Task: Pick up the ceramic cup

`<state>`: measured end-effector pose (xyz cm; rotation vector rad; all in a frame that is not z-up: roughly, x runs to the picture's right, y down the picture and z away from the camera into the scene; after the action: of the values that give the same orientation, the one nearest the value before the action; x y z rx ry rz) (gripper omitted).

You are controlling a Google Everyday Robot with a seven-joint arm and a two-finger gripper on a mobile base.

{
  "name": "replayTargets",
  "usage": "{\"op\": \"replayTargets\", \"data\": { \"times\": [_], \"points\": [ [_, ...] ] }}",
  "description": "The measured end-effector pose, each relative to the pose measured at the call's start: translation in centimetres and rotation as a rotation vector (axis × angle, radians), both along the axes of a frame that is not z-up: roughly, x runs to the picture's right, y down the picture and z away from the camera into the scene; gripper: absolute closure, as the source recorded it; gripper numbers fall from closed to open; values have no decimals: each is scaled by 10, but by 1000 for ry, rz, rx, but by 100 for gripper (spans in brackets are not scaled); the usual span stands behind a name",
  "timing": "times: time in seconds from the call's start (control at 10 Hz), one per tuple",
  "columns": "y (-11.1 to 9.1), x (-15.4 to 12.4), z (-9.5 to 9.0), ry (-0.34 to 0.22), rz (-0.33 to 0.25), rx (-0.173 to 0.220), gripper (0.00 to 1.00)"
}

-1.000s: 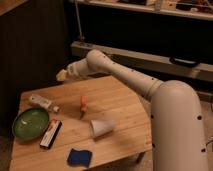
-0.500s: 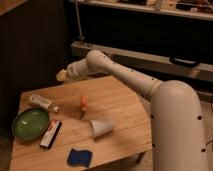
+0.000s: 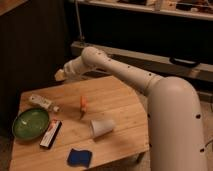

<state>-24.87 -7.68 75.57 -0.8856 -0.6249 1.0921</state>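
Note:
The ceramic cup (image 3: 102, 127) is small, white and tapered. It lies on its side on the wooden table (image 3: 120, 102), right of centre near the front, with its rim toward the left. My gripper (image 3: 60, 75) is at the end of the white arm, held in the air above the table's back left edge. It is well away from the cup, up and to the left of it.
A green bowl (image 3: 30, 123) sits at the table's left. A white tube-shaped bottle (image 3: 41, 103) lies behind it. A small orange item (image 3: 83, 104) stands mid-table. A flat black-and-white bar (image 3: 50, 133) and a blue sponge (image 3: 79, 157) lie near the front edge.

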Motion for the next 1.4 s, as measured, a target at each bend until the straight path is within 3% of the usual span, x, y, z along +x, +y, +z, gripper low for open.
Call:
{"op": "replayTargets", "data": {
  "times": [0.2,0.4,0.6,0.8,0.9,1.1,1.3,1.4],
  "points": [
    [-7,11,-10,-30,-86,77,84],
    [-9,36,-18,-13,-93,96,84],
    [-9,75,-30,67,-82,109,85],
    [-13,93,-38,208,-49,147,95],
    [-14,101,-40,244,-33,154,95],
    [-16,124,-34,275,43,111,80],
    [-21,141,-16,311,168,4,59],
    [-23,144,-10,312,193,-20,50]
  ]
}}
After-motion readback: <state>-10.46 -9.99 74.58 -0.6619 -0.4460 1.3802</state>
